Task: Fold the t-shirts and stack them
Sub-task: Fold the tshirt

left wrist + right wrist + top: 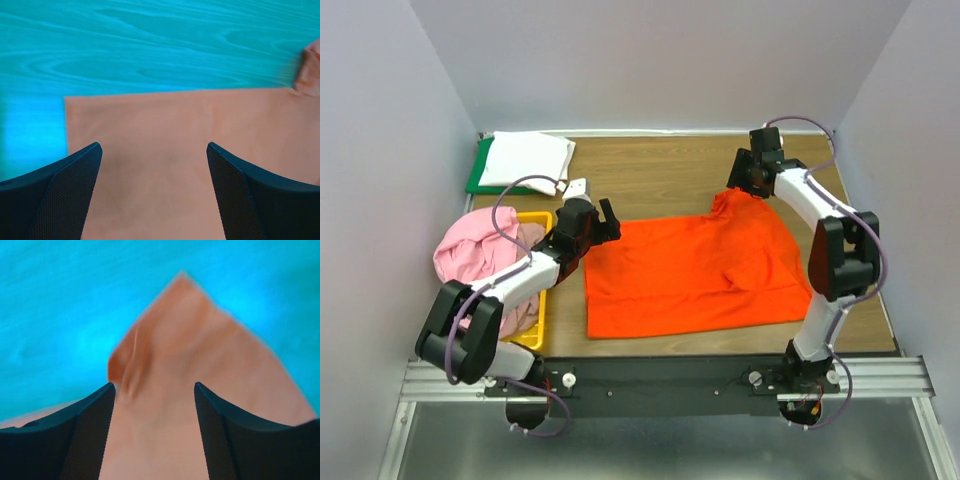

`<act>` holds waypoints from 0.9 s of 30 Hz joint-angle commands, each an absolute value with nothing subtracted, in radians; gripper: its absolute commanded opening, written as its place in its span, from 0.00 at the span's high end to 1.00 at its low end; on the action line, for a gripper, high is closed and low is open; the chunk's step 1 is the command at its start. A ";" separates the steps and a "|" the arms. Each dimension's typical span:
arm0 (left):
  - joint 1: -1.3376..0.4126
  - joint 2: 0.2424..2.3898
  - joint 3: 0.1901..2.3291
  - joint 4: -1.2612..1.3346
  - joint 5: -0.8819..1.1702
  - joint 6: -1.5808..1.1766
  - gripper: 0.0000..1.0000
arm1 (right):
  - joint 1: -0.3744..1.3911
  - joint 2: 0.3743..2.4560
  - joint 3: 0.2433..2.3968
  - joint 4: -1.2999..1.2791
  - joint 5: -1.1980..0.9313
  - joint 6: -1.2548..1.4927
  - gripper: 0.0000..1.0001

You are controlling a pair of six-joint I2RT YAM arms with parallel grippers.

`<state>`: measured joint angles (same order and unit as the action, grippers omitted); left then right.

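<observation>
Orange shirt (690, 275) dead centre of the frame, spread flat on the table (650, 175), one sleeve flopped onto its right half. It looks laid out ready for a first fold, not yet folded.

Its upper right corner is drawn up into a peak, and there sits the right gripper (740, 185). The right wrist view has that peak rising between the fingers (75, 440), which stand apart with the cloth loose in the gap, nothing pinched. It's a blurry picture, mind. I read that corner as tugged outward to take slack from the shirt.

Over at the upper left corner, the left gripper (610, 222) hovers with its jaws spread wide. The left wrist view shows the square corner and straight top hem lying flat just beyond its fingertips (60, 195), with no cloth between them. It's lined up to come down on that corner, I'd say.

Moving outward, the white shirt (528, 158) lies folded on the green board (480, 180) at upper left, which looks to be where the stack goes. At the left edge, a pink shirt (470, 250) is heaped over the yellow bin (538, 218), a duller pink one (520, 305) bunched beside it, both unfolded and waiting.

One folded, one in hand, two to go, by my count. The watch-out is that both top corners need a clean pinch, or the fold goes crooked.
</observation>
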<state>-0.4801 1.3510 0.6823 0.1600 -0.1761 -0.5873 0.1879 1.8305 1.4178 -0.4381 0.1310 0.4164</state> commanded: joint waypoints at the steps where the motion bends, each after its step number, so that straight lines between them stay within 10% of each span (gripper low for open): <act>1: -0.424 1.422 0.725 0.179 -0.101 -0.486 0.08 | 0.140 1.998 1.597 -0.439 0.173 0.350 0.31; 27: -0.341 1.591 0.785 0.190 -0.061 -0.456 0.10 | 0.103 2.325 1.842 -0.442 0.152 0.288 0.62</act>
<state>-0.3584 1.5730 0.7593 0.1795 -0.0742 -0.4767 0.1093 2.2986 1.8481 -0.4313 0.1436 0.2943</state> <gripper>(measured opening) 0.902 0.399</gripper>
